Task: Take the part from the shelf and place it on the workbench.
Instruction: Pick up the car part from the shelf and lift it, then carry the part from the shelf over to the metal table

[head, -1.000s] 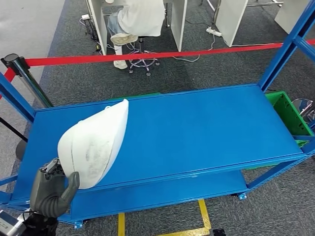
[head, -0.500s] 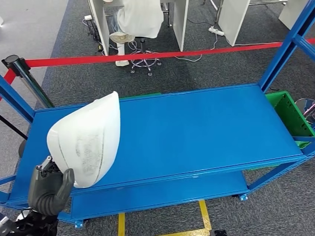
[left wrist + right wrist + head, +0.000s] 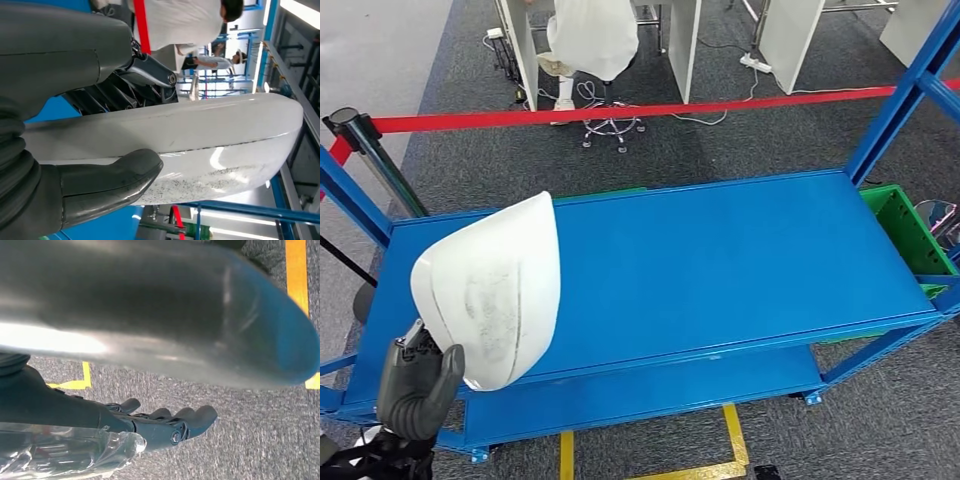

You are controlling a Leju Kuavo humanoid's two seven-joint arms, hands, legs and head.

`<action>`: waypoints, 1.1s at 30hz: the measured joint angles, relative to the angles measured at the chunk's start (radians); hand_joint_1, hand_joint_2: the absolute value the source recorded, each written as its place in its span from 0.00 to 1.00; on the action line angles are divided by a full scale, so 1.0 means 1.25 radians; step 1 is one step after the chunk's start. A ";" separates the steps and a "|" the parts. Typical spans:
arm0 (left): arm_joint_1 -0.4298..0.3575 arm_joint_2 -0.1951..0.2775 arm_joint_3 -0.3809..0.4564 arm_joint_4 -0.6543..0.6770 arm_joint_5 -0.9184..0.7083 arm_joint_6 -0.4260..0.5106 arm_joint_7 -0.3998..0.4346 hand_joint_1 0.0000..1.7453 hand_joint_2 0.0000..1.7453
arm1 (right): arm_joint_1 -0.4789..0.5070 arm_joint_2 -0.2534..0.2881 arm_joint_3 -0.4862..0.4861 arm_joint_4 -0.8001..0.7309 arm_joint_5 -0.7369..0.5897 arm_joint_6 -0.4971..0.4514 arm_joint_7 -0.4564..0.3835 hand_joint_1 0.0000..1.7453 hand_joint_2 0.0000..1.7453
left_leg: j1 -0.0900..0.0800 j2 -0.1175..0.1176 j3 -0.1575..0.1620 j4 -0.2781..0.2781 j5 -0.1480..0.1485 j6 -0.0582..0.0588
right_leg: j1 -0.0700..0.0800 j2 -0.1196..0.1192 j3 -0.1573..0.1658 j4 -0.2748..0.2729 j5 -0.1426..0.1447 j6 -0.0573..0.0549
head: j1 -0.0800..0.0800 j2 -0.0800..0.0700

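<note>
A smooth white curved part, speckled grey at its middle, is held in the left hand above the near left end of a flat blue metal workbench. The surface to its right is broad and bare. The right hand hangs over grey carpet, fingers extended and holding nothing.

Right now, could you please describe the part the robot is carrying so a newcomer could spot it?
Look at the long blue workbench, then its left end. There the left hand grips a large white curved shell part, smudged grey, the one white thing over the blue top.
</note>
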State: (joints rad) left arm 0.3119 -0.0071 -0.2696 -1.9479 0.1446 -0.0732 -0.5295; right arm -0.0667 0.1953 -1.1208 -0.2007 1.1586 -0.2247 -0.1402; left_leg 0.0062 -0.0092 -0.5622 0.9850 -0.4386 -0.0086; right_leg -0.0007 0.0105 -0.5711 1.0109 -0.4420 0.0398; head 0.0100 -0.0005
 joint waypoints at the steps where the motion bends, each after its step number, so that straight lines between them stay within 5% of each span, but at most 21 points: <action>1: 0.001 -0.002 0.002 0.003 0.000 -0.001 0.000 1.00 1.00 | 0.000 0.000 0.000 0.000 -0.001 -0.001 0.000 0.00 0.00 | 0.001 0.000 0.000 -0.002 0.002 0.005 | -0.001 -0.001 -0.006 0.011 -0.008 0.005 | 0.001 0.000; 5: 0.002 -0.011 0.005 0.015 0.000 -0.001 0.001 1.00 1.00 | 0.001 0.000 0.000 0.000 -0.004 -0.005 0.002 0.00 0.00 | 0.003 0.002 0.000 -0.003 0.003 0.015 | -0.003 -0.002 -0.093 0.200 -0.101 0.017 | 0.009 0.000; 7: 0.003 -0.015 0.007 0.022 0.003 0.000 0.003 1.00 1.00 | 0.002 0.000 -0.002 0.000 -0.008 -0.007 0.000 0.00 0.00 | 0.002 0.002 0.000 -0.003 0.003 0.015 | -0.003 -0.002 -0.108 0.234 -0.100 0.018 | 0.009 0.000; 10: 0.003 -0.023 0.009 0.033 0.009 0.002 0.005 1.00 1.00 | 0.000 0.000 -0.007 0.000 -0.008 -0.009 -0.004 0.00 0.00 | 0.001 0.001 0.003 -0.001 0.001 0.011 | -0.003 -0.002 -0.031 0.084 -0.027 0.014 | 0.009 0.000; 12: 0.003 -0.027 0.010 0.038 0.010 0.002 0.005 1.00 1.00 | -0.002 0.000 -0.009 0.000 -0.007 -0.011 -0.005 0.00 0.00 | -0.002 -0.001 0.001 0.002 0.002 0.003 | -0.004 0.000 0.006 0.011 -0.008 0.007 | 0.009 0.000; 15: 0.003 -0.032 0.010 0.045 0.011 0.005 0.005 1.00 1.00 | 0.000 0.000 -0.012 0.000 -0.006 -0.010 -0.006 0.00 0.00 | -0.002 -0.002 -0.002 0.001 0.003 -0.009 | -0.003 0.001 0.006 0.004 -0.005 -0.008 | 0.008 0.000; 17: 0.002 -0.034 0.011 0.048 0.011 0.006 0.006 1.00 1.00 | 0.000 0.000 -0.012 0.000 -0.004 -0.005 -0.001 0.00 0.00 | 0.000 -0.001 -0.016 0.030 -0.023 -0.016 | -0.005 0.000 0.004 0.000 0.001 -0.018 | 0.005 0.000; 20: 0.001 -0.034 0.011 0.053 0.011 0.006 0.009 1.00 1.00 | -0.001 0.000 -0.012 0.000 0.000 0.022 0.003 0.00 0.00 | 0.001 0.000 -0.084 0.173 -0.097 -0.024 | -0.005 -0.002 -0.002 -0.002 0.005 -0.025 | 0.001 0.000; 22: 0.001 -0.034 0.011 0.058 0.011 0.006 0.011 1.00 1.00 | 0.000 0.001 -0.012 0.000 0.008 0.036 0.007 0.00 0.00 | 0.001 0.000 -0.102 0.221 -0.105 -0.025 | -0.004 -0.006 -0.004 -0.002 0.006 -0.026 | 0.000 0.000; 25: -0.004 -0.035 0.011 0.065 0.012 0.004 0.013 1.00 1.00 | 0.000 0.003 -0.012 0.000 0.015 0.041 0.015 0.00 0.00 | 0.000 0.019 -0.034 0.103 -0.035 -0.019 | -0.002 -0.016 -0.003 -0.002 0.008 -0.024 | 0.000 0.000; 27: -0.012 -0.037 0.011 0.067 0.012 0.003 0.015 1.00 1.00 | -0.001 0.005 -0.012 0.000 0.018 0.044 0.018 0.00 0.00 | -0.003 0.040 0.007 0.021 -0.012 -0.014 | 0.003 -0.024 -0.004 0.002 0.008 -0.018 | -0.001 0.000; 31: -0.015 -0.040 0.012 0.070 0.014 0.001 0.017 1.00 1.00 | -0.001 0.005 -0.012 0.001 0.020 0.046 0.030 0.00 0.00 | -0.005 0.023 0.007 0.000 -0.005 0.006 | 0.004 -0.044 -0.008 0.008 0.002 -0.001 | 0.000 0.000; 33: -0.016 -0.041 0.012 0.072 0.015 0.001 0.017 1.00 1.00 | -0.002 0.005 -0.012 0.001 0.020 0.046 0.031 0.00 0.00 | -0.001 0.013 0.004 -0.002 0.001 0.015 | 0.002 -0.030 -0.031 0.064 -0.038 0.007 | 0.004 0.000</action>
State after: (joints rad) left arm 0.2919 -0.0586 -0.2545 -1.8584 0.1628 -0.0722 -0.5085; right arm -0.0690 0.2020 -1.1357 -0.1999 1.1836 -0.1678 -0.1015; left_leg 0.0045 0.0073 -0.5570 0.9826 -0.4375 0.0108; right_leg 0.0018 -0.0266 -0.6093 1.0903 -0.4890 0.0486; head 0.0149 -0.0005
